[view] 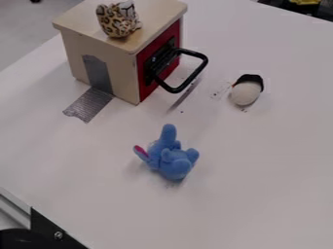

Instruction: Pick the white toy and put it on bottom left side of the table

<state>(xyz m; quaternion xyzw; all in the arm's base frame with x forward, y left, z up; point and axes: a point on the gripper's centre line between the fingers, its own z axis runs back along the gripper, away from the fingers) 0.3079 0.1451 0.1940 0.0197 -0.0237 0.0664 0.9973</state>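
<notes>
Camera view: White toy (244,93) lies on tabletop (267,170) near a box's (104,58) red door (144,65).
Blue plush (174,163) lies nearer the camera; hand's state cannot be told.

three toys (244,94) — one box (123,73)
</notes>
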